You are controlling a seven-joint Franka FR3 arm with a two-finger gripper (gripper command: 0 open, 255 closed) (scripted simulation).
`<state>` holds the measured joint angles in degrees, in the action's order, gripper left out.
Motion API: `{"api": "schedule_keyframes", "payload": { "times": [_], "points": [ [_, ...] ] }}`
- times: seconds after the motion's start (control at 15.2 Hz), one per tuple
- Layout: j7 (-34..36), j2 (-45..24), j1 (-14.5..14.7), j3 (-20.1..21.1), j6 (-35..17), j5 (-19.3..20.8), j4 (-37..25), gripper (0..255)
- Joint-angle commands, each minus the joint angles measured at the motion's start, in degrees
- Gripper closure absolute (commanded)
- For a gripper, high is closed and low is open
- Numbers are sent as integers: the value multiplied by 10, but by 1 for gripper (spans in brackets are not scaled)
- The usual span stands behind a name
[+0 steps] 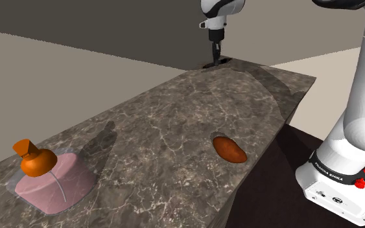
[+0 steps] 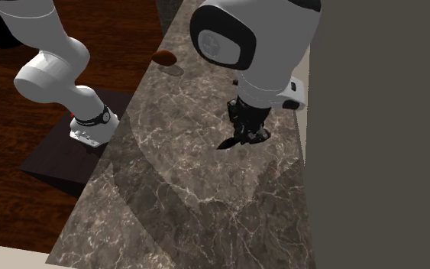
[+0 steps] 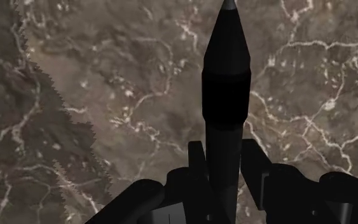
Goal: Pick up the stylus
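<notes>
On the dark marbled worktop (image 1: 174, 129), at its far end, the tool (image 3: 225, 151) is clamped on the black stylus (image 3: 227, 76). The grasp looks made, and I judge a clear lift is left to do.

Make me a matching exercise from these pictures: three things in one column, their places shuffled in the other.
Things
1. stylus
2. brown oval thing
3. orange thing

Places
A. on the pink block
B. clasped by the gripper
C. lying on the counter, near the edge on the stand's side

Pairs: 1-B, 2-C, 3-A.
</notes>
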<state>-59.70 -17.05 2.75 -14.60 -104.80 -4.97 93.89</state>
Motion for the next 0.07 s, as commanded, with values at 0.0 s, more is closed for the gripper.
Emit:
{"api": "schedule_keyframes", "payload": {
  "times": [0.0],
  "points": [
    [0, 0, 0, 0, 5, 0, -5, 255]
  ]
}}
